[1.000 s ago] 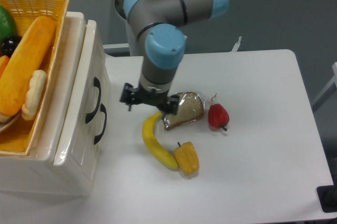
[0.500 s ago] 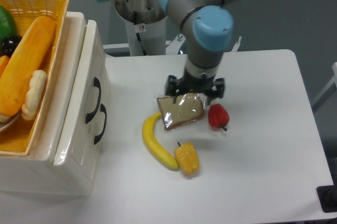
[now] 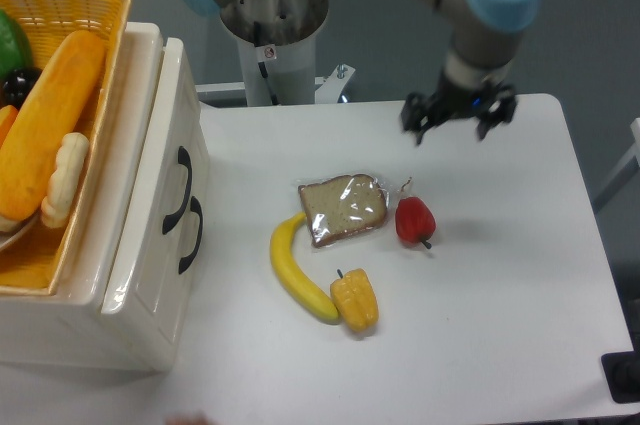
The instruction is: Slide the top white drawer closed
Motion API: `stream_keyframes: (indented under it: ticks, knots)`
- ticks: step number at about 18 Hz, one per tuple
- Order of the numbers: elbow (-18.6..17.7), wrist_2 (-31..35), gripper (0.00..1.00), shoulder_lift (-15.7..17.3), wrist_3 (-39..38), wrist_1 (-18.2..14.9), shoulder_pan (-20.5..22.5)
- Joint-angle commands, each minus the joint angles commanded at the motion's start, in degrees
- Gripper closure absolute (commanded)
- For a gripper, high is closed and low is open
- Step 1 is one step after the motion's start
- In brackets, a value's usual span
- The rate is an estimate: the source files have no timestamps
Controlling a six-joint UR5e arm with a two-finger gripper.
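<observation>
Spread, empty jaws well clear of the drawer

Gripper (image 3: pixel 459 123) open above bare table; red pepper (image 3: pixel 414 220) and bread slice (image 3: pixel 345 208) nearer below-left, top white drawer (image 3: pixel 176 185) far left, seemingly shut; risks sweeping food if returning low

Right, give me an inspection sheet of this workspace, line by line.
Surface: white table, food items lying mid-table.
Job's things: top white drawer looks pushed in, its front flush with the lower drawer.
Clutter: banana, wrapped bread slice, red pepper, yellow pepper; wicker basket of food sits on the cabinet.
Grippers: gripper above the table's far edge, empty; jaws wide open.
Cables: nothing seen.
Surroundings: grey wall, robot pedestal behind.
</observation>
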Motion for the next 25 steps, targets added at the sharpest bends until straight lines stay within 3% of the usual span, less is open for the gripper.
stream_keyframes:
  ticks: [4,10,15,19,25]
  knots:
    - [1.93,0.44,0.0,0.01,10.54,-3.26,7.3]
    - [2.46,1.41,0.0,0.54,24.88,-3.79,19.42]
    - [1.58,7.03,0.0,1.85,32.36,-4.31,26.72]
    - [1.58,6.07,0.0,2.56,34.47,-5.63,30.69]
    - [1.93,7.03,0.0,4.4,37.47,-6.16,32.97]
